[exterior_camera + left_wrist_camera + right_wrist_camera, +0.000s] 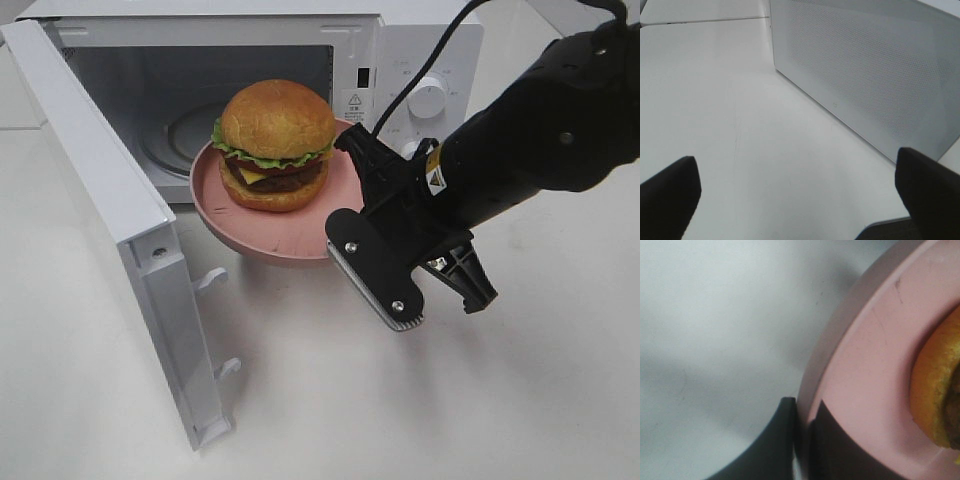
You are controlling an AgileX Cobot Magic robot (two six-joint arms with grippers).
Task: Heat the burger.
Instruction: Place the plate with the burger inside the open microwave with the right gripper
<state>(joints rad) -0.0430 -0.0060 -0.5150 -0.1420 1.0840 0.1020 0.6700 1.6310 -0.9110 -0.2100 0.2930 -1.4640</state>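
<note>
The burger [277, 145], with its golden bun, lettuce, cheese and dark patty, sits upright on a round pink plate [290, 232]. The plate hangs at the mouth of the open microwave [420, 60], its far edge at the cavity's threshold. My right gripper [340, 232] is shut on the plate's near right rim. In the right wrist view its fingers [802, 440] clamp the pink rim [875, 365], with the bun's edge [935, 390] beside them. My left gripper [800, 200] is open and empty above the table; it does not show in the exterior high view.
The microwave door [110, 230] stands swung open to the left, reaching toward the front of the white table [320, 400]. The left wrist view shows the microwave's perforated door. The microwave's dials [428, 97] are behind my right arm.
</note>
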